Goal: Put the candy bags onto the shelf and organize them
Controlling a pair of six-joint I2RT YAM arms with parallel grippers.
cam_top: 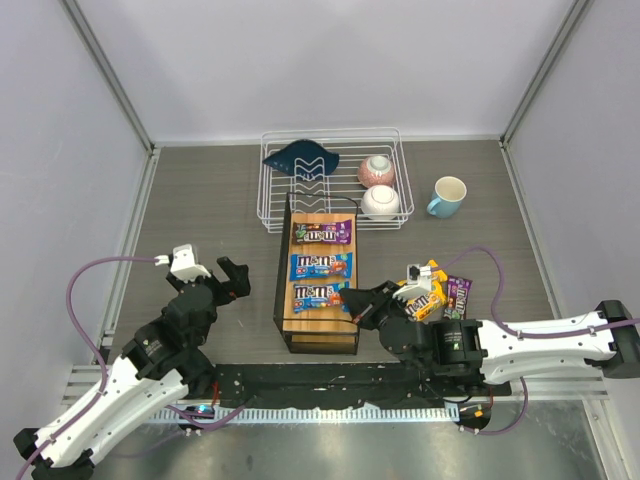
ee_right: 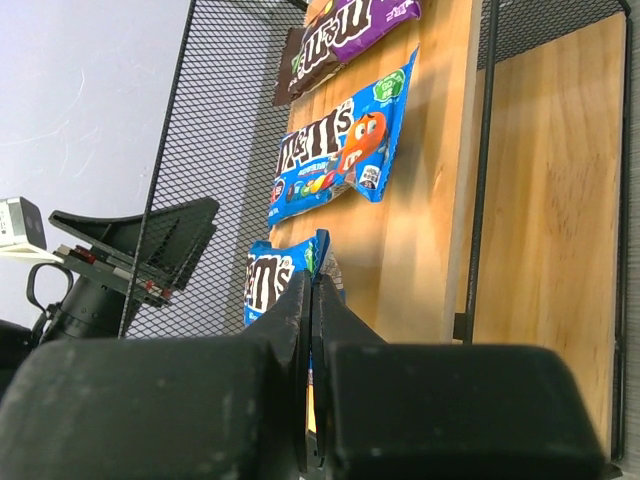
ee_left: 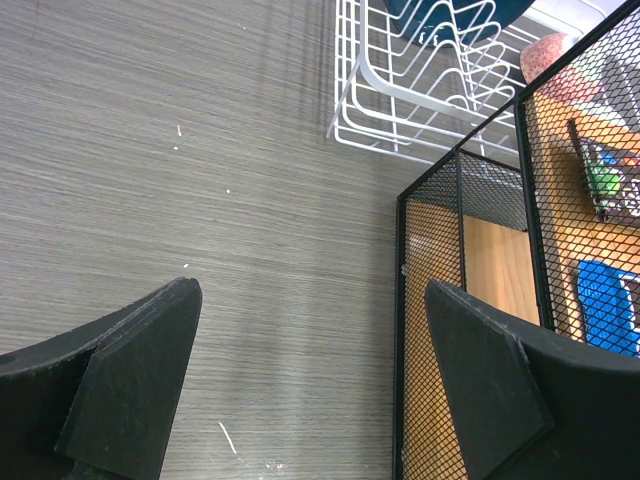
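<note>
Right end effector (ee_right: pixel 312 282) pinching edge of nearest blue M&M's candy bag (ee_right: pixel 272 285) on shelf (ee_right: pixel 540 200), left end effector (ee_left: pixel 312 300) spread at shelf's nine o'clock

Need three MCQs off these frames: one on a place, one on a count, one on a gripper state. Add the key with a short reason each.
1. The mug stands:
A. right of the dish rack
B. inside it
C. left of it

2. Candy bags lying on the shelf top:
A. one
B. three
C. five

3. The left gripper is:
A. shut on a bag
B. shut, empty
C. open, empty

Key:
1 A: the mug sits on the table just past the rack's right end.
2 B: one purple and two blue lie in a row on the plank.
3 C: its jaws stand wide apart with only table between them.
</note>
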